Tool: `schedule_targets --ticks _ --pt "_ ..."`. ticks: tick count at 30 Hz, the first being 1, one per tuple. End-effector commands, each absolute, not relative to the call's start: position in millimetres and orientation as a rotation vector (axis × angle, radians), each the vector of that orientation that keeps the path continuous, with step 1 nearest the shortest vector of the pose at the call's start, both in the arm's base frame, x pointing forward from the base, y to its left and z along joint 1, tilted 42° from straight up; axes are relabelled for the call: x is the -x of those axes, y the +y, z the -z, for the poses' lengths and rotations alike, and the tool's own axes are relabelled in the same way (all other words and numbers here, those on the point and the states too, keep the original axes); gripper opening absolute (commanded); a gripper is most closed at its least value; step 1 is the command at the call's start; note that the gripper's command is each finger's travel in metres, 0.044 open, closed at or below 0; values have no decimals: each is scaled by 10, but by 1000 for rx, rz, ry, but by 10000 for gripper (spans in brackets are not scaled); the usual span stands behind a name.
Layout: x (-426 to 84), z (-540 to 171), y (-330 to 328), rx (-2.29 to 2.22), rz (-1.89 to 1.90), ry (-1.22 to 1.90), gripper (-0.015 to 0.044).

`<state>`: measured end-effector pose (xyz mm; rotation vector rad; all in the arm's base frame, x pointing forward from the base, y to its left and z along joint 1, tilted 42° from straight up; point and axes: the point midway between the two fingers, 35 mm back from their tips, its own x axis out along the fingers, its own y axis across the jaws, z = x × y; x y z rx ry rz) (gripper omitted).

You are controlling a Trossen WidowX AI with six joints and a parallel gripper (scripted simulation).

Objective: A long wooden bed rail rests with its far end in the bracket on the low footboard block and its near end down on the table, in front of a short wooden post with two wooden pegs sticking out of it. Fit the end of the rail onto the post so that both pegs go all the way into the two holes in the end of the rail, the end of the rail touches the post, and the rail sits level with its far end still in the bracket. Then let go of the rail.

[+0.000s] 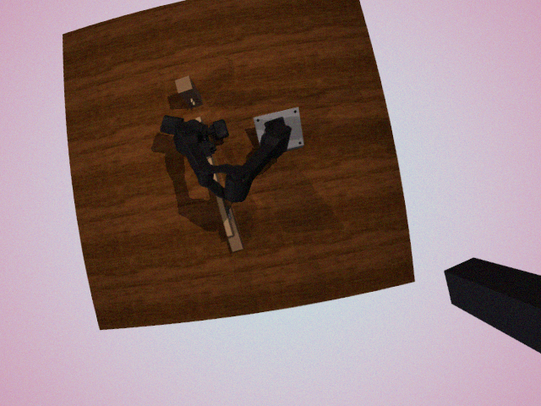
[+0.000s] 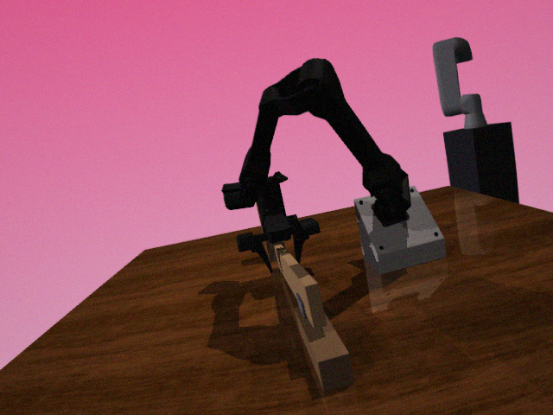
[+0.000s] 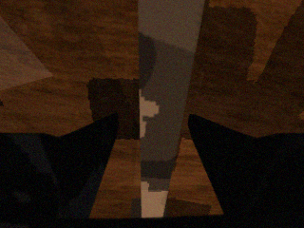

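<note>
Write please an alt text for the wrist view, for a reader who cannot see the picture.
A long wooden rail runs up the middle of the picture between the two dark fingers of the black gripper, which stand on either side of it with a gap visible beside the rail. Under them lies the brown wooden table, crossed by dark shadows.

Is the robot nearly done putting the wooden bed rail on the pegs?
Not nearly. Done: the black gripper straddles the long wooden rail near the short wooden post. In hand: closing on the rail, though gaps show on both sides. Left: lift that end, push it onto the two pegs, level it, let go.
</note>
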<state>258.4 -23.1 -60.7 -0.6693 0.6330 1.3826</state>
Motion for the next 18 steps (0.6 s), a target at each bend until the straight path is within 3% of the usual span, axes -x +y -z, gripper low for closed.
schedule_targets --ticks 1,7,18 --pt "-2579 609 -220 663 -1382 632 204" --pt "-2579 609 -220 663 -1382 632 46" --pt "-2579 609 -220 663 -1382 632 0"
